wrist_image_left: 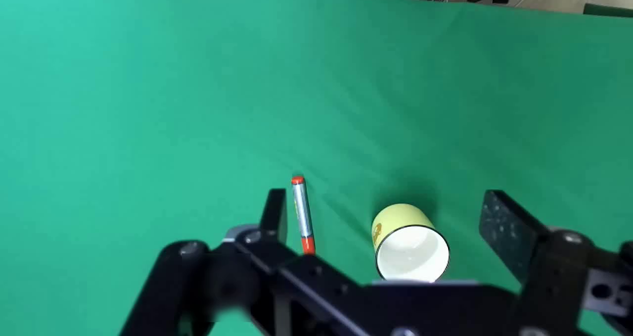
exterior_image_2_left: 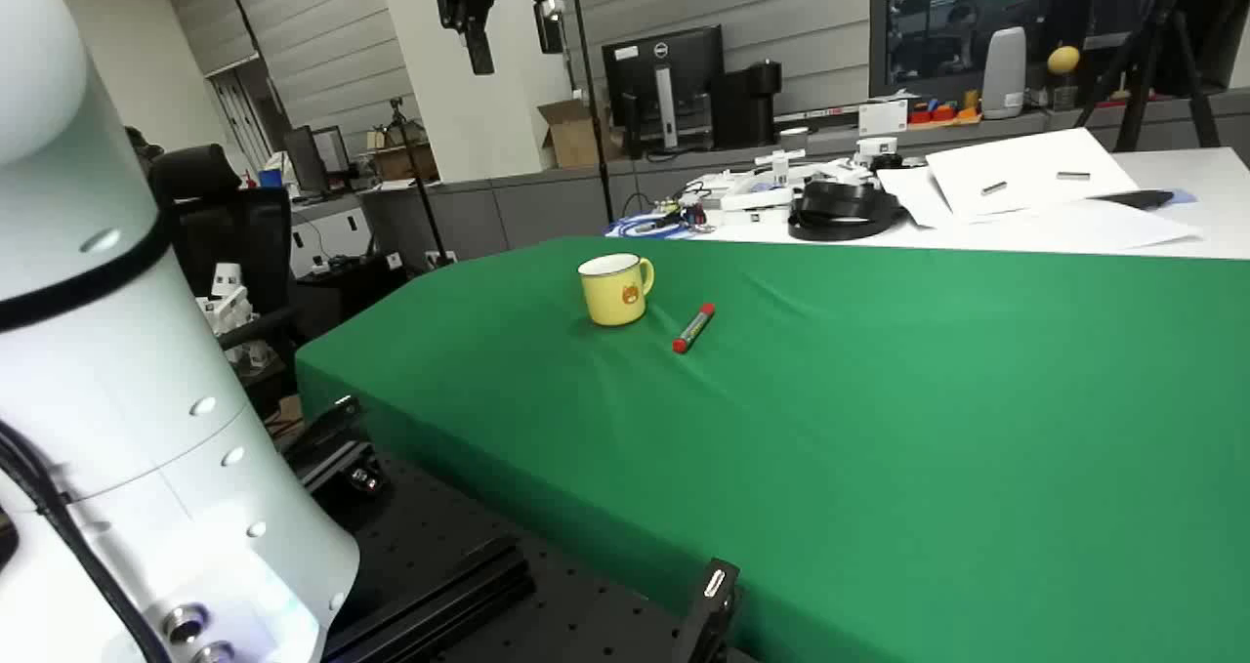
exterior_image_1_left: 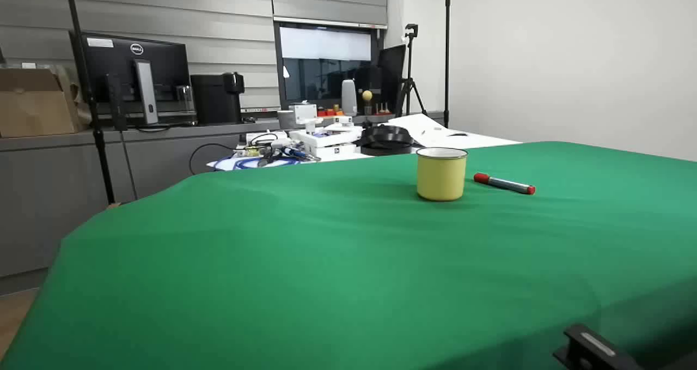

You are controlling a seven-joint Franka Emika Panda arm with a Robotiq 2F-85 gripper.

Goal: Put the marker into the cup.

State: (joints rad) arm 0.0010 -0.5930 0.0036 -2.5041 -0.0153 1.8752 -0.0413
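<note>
The marker (exterior_image_1_left: 506,185) lies on the green cloth beside the yellow cup, apart from it; it also shows in an exterior view (exterior_image_2_left: 694,328) and in the wrist view (wrist_image_left: 302,210). It is grey with red ends. The cup (exterior_image_1_left: 441,179) stands upright; it also shows in an exterior view (exterior_image_2_left: 615,295), with its handle towards the marker, and in the wrist view (wrist_image_left: 398,216), where its white inside looks empty. My gripper (exterior_image_2_left: 516,53) is wide open and empty, high above the table. In the wrist view its fingers (wrist_image_left: 385,195) stand either side of marker and cup, whose lower ends it partly covers.
The green cloth (exterior_image_2_left: 879,399) covers the table. A white table behind holds papers (exterior_image_2_left: 1035,180), a black coil (exterior_image_2_left: 845,209) and loose parts. Black clamps (exterior_image_2_left: 713,600) and the white arm (exterior_image_2_left: 176,429) stand at the near edge. A thin black frame pole (exterior_image_1_left: 87,97) rises behind.
</note>
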